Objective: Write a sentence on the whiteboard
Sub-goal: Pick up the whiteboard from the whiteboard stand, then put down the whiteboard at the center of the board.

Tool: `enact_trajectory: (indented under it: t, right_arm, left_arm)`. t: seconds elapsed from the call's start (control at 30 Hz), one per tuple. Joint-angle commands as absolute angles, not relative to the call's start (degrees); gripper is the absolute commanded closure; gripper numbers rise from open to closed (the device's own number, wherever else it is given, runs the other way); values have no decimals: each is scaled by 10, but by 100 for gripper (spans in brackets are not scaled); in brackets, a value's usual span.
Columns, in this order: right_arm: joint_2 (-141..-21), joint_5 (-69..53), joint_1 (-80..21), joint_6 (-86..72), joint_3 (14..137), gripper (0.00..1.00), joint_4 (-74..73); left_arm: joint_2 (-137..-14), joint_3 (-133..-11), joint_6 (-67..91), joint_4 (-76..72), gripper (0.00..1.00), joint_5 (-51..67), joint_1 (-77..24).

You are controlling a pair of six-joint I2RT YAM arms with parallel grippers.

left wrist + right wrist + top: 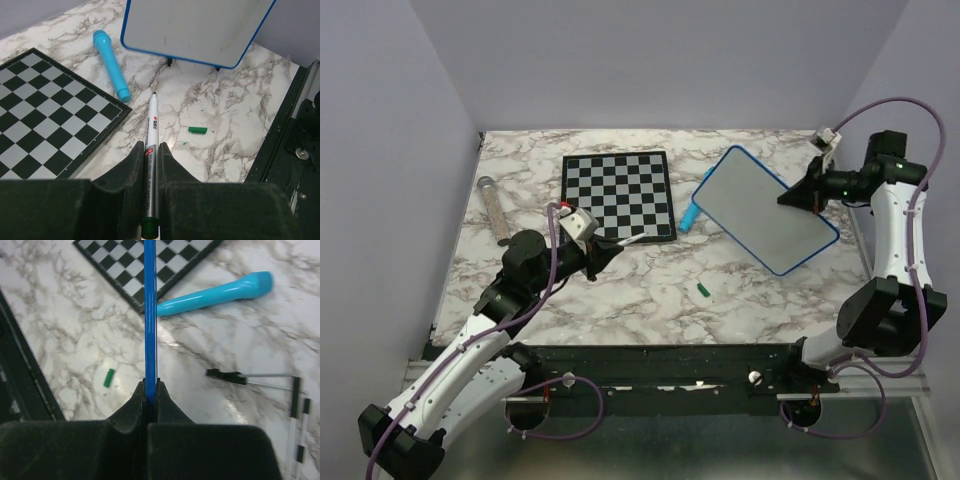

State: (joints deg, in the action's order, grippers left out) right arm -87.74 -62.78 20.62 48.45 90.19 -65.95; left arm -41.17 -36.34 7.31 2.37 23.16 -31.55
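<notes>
The whiteboard, white with a thin blue rim, is held up in the air by my right gripper, over the right of the table. My right gripper is shut on that rim, which runs edge-on as a blue strip out of the right gripper. No sentence shows on the board's surface. My left gripper is shut on a silver marker with a green end. The uncapped tip points toward the board, well short of it. The left gripper hangs over the marble beside the chessboard.
A checkered chessboard lies at centre left. A light-blue cylinder lies between it and the whiteboard. A small green cap rests on the marble in front. A clear tube lies at the far left. A black clip with thin rods lies near the board.
</notes>
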Motion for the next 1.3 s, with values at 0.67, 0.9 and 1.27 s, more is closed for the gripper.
enact_trajectory:
  t: [0.67,0.9,1.27]
  right_arm:
    - [-1134,-480,-221,542,1249,100,-874]
    - [-1173,-438,-252,563,1262,100,-875]
    - [-1169,-434,-263,590,1168,100,-848]
  left_arm:
    - [-273,-304,254,21,100,184,-347]
    - [-341,-304,247,5,100,76,-418]
    - [-353,-252,256,-63,100,40,-418]
